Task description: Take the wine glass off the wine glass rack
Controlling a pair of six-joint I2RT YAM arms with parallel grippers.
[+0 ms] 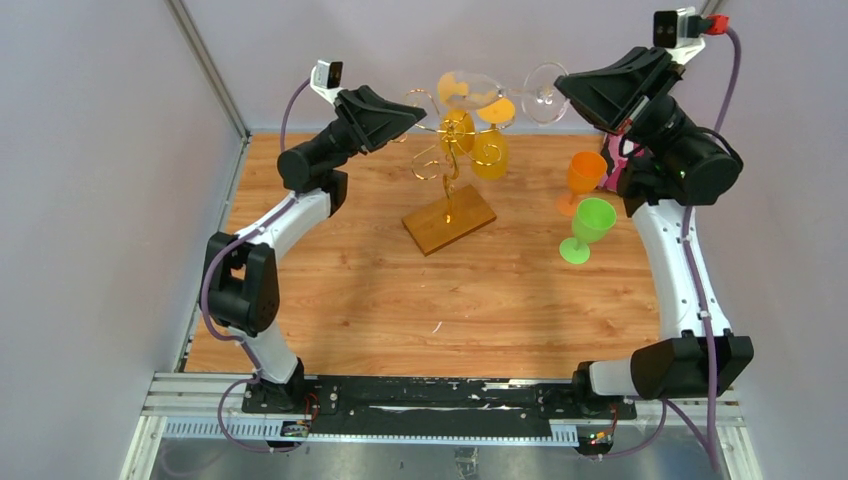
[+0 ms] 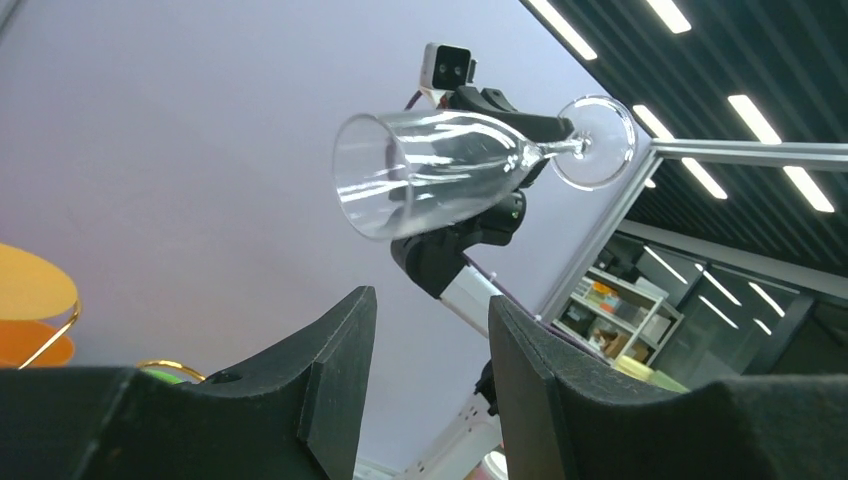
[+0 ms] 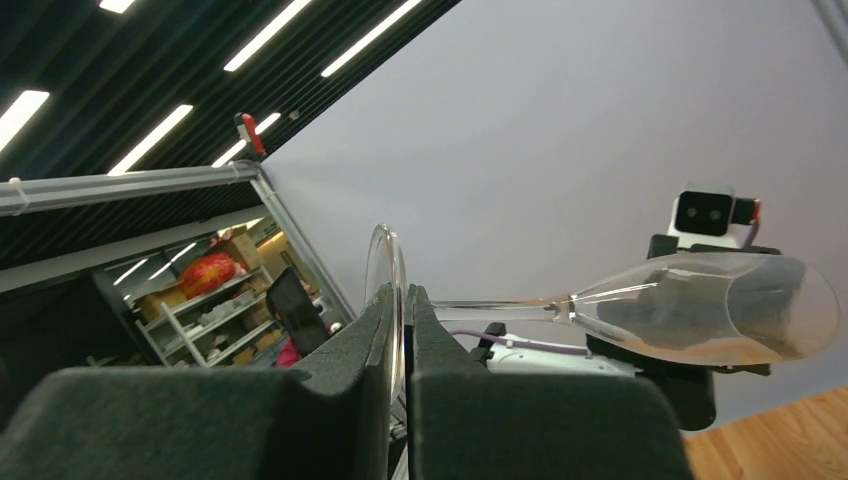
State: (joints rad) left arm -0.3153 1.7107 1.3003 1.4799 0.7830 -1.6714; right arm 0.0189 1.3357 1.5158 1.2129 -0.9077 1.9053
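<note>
Pale purple walls are seen around a wooden table (image 1: 400,310). Toward its far side the wine glass rack (image 1: 450,228) is stood, and yellow glasses (image 1: 489,152) are hung on its gold wire arms. The clear wine glass (image 2: 430,175) is held up in the air on its side, above the top of the rack. Its round foot is pinched between the fingers of the right gripper (image 3: 402,300). Its bowl is pointed left, toward the left gripper (image 2: 430,310), whose fingers are spread apart with nothing between them. An orange glass (image 1: 583,172) and a green glass (image 1: 590,225) are stood at the right of the table.
</note>
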